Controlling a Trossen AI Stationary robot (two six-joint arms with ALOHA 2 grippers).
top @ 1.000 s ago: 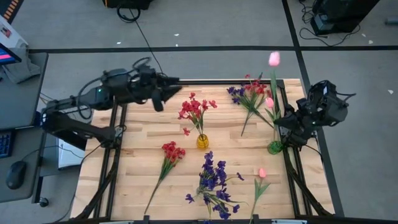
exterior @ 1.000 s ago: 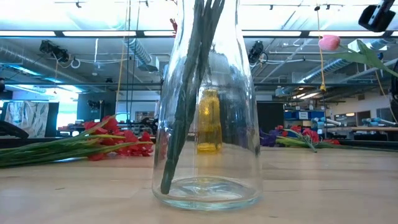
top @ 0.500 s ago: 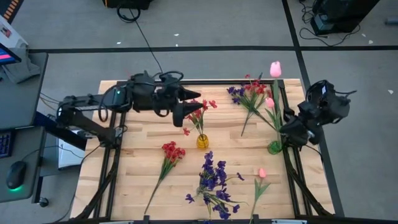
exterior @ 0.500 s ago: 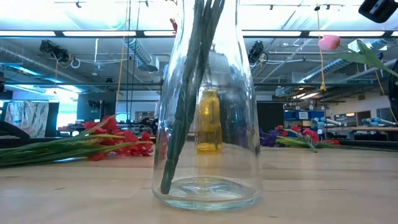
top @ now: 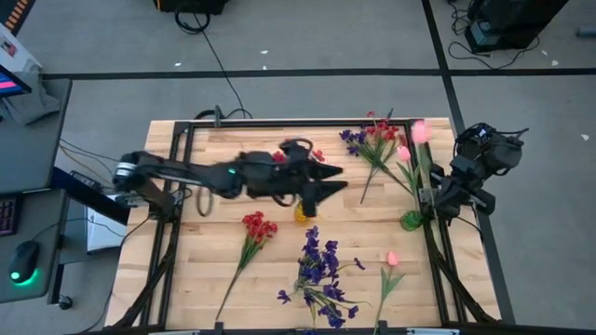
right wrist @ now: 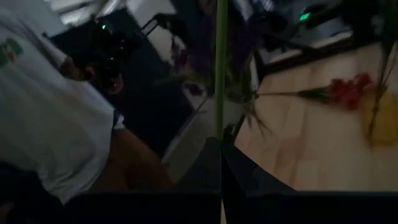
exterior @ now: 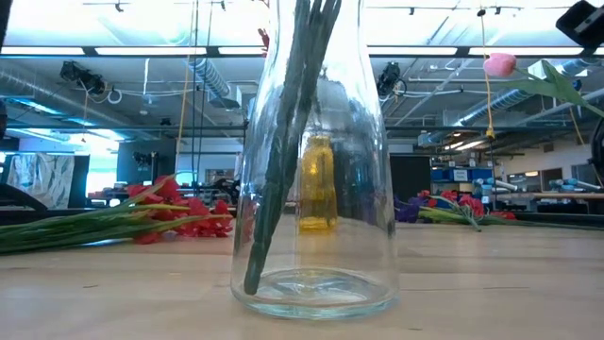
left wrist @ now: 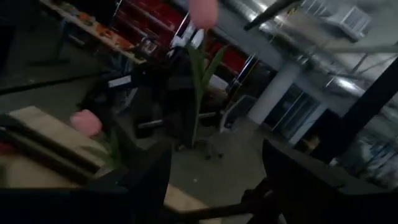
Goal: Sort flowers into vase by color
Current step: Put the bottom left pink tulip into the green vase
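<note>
Holding a pink tulip (top: 420, 131) by its thin green stem, the right tool (top: 430, 198) sits clenched at the right edge of the worktop (top: 214, 214), right over the green vase (top: 411, 220), with 1 pink bud (top: 403, 153) already poking up next to it. The left tool (top: 328, 184) is stretched across mid-worktop just above the yellow vase (top: 303, 212) of red blooms (top: 277, 157), fingers parted, nothing in them. Loose stuff: a red sprig (top: 257, 226) near-left, a purple bunch (top: 319, 270) near-centre, another pink tulip (top: 392, 259) near-right, and a mixed red and purple bunch (top: 372, 136) at the far side. A clear glass vase (exterior: 313, 161) with stems fills the low view.

These sprigs look super light and floppy, blooms probably crushable, so grabbing low to mid stem seems safest. Thin stems can twist or slip in a pinch, so go slow when threading a narrow vase neck.
</note>
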